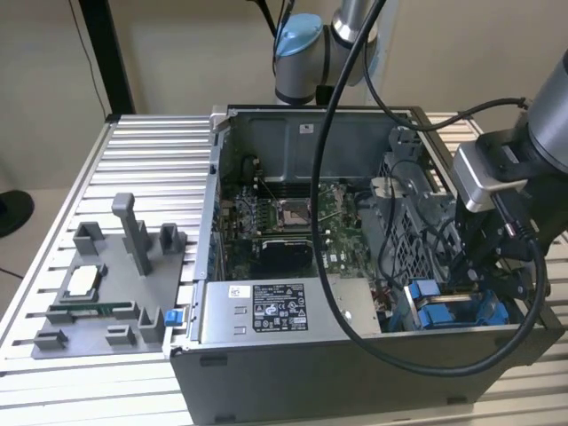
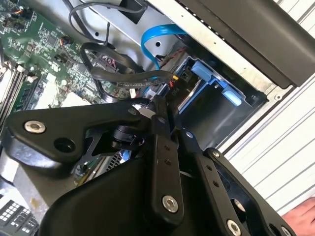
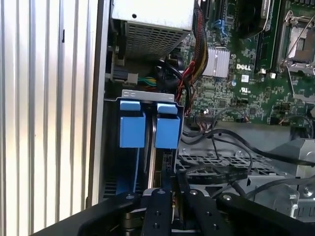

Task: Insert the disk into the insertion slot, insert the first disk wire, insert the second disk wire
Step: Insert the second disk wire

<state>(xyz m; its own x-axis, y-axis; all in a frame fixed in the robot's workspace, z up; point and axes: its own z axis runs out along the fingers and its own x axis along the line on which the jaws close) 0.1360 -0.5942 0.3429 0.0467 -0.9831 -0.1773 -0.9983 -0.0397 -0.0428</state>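
Observation:
My gripper [image 1: 486,282] hangs over the insertion slot [image 1: 444,312] at the open computer case's front corner, on the exterior view's right. In the second wrist view its fingers [image 2: 158,110] meet tip to tip, just short of a black wire connector [image 2: 180,77] at the slot's mouth [image 2: 216,115]. Whether anything is pinched I cannot tell. A blue wire [image 2: 153,42] loops above it. In the first wrist view two blue tabs [image 3: 167,130] stand side by side in the slot [image 3: 147,93], right in front of the gripper [image 3: 167,191]. The disk's metal body is hidden.
The case holds a motherboard [image 1: 284,222], a grey labelled power-supply box [image 1: 266,311] and a perforated cage [image 1: 399,222] with loose black wires. The arm's thick cable [image 1: 342,177] sags across the case. A grey fixture plate [image 1: 106,293] lies on the exterior view's left.

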